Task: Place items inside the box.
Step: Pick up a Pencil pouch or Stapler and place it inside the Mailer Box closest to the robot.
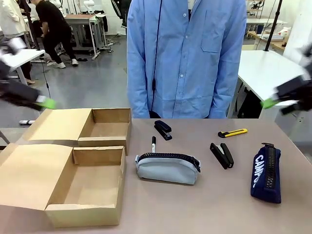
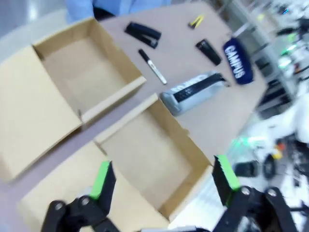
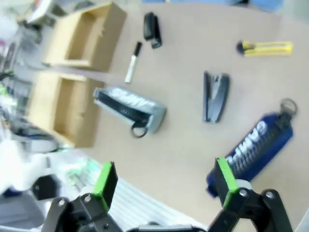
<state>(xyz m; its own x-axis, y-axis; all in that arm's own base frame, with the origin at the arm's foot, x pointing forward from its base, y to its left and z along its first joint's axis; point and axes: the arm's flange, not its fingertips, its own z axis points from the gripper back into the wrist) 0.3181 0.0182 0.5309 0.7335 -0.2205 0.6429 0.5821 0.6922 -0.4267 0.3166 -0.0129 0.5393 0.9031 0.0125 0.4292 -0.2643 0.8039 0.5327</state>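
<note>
At the far left we find the left gripper (image 2: 164,174) raised above the boxes' side of the table (image 1: 204,209), its jaws spread wide with nothing between the green pads.

Below it we count two open cardboard boxes, one behind the other: the far box (image 1: 127,129) and the near box (image 1: 83,214). Each has its flap folded out to the left.

To the right of the boxes we count six items, all lying on the tabletop outside them. There are two black staplers. The first stapler (image 1: 163,129) is closed and lies nearest the person in the blue shirt (image 1: 185,58). One black marker pen (image 1: 153,144) lies just in front of it. One grey zip pouch (image 1: 167,167) sits right in front of the pen, close to the near box's corner.

Further right, the second stapler (image 1: 222,155) lies hinged open. Beyond it, toward the person, is one yellow utility knife (image 1: 232,132). One navy pouch with white lettering (image 1: 266,173) lies nearest the right edge.

At the far right, the right gripper (image 3: 165,175) hangs above the table's right side. Its jaws are likewise wide apart and hold nothing.
</note>
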